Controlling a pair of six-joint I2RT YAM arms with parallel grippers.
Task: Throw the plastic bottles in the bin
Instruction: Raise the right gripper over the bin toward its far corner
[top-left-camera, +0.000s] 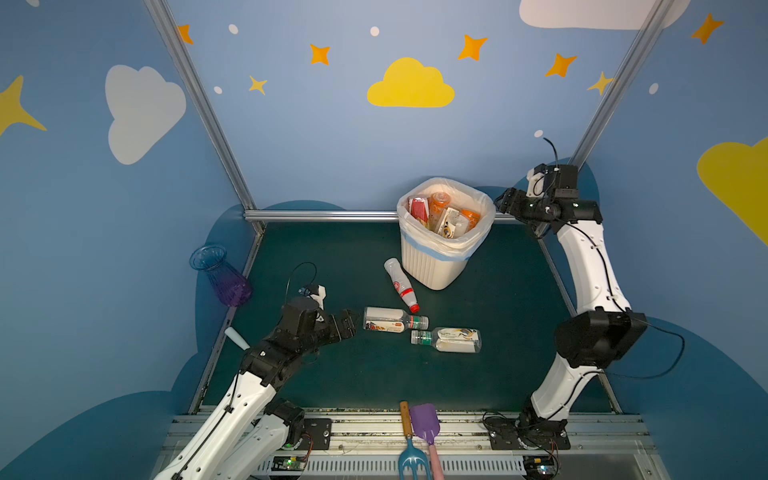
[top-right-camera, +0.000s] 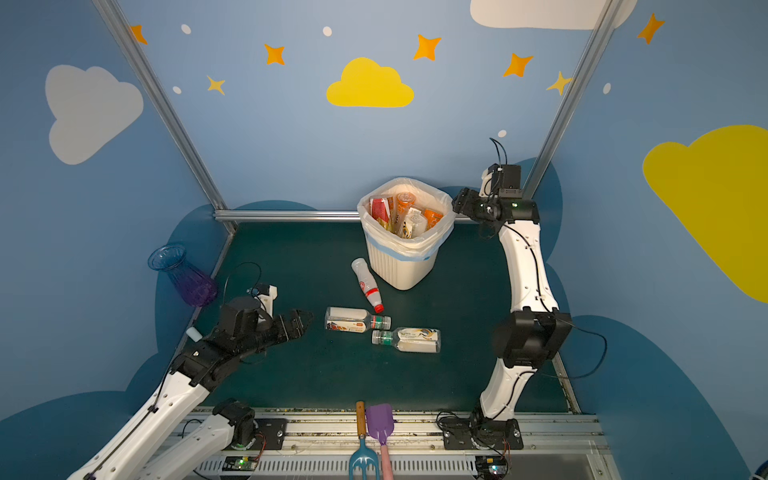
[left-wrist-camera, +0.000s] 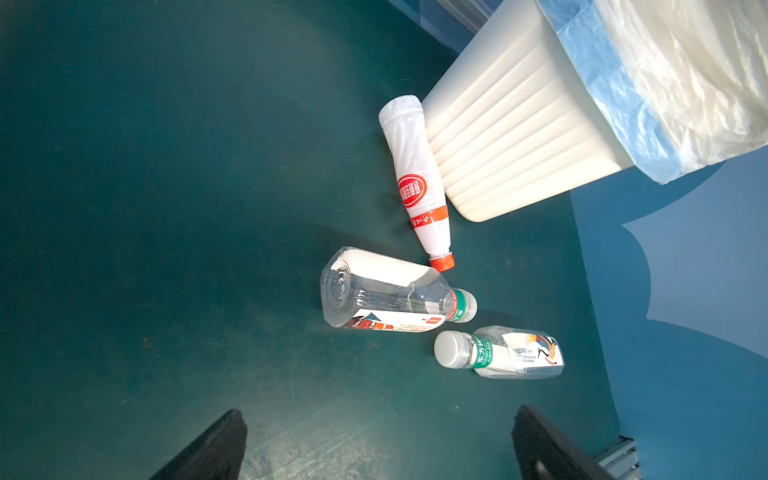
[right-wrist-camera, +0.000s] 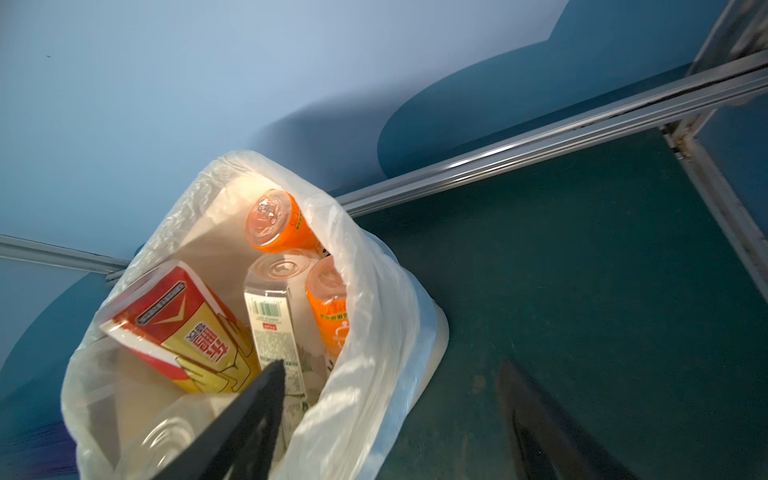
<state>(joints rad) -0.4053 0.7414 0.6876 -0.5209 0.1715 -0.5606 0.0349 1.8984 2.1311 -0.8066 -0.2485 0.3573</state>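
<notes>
Three bottles lie on the green worktop (top-left-camera: 332, 374) in both top views. A white bottle (top-left-camera: 401, 284) is just beside the bin (top-left-camera: 432, 266). One clear bottle (top-left-camera: 392, 321) and a second clear bottle (top-left-camera: 449, 340) lie near the middle. The bin stands by the back edge, full of more bottles (top-left-camera: 440, 208). The left fingers (top-left-camera: 351, 318) are just beside the clear bottle. The right fingers (top-left-camera: 505, 199) are up by the bin's rim.

From the left wrist, the left fingers (left-wrist-camera: 216, 449) are spread wide and hold nothing.

From the right wrist, the right fingers (right-wrist-camera: 253, 407) are apart and hold nothing. One finger is over the bin (right-wrist-camera: 438, 332).
</notes>
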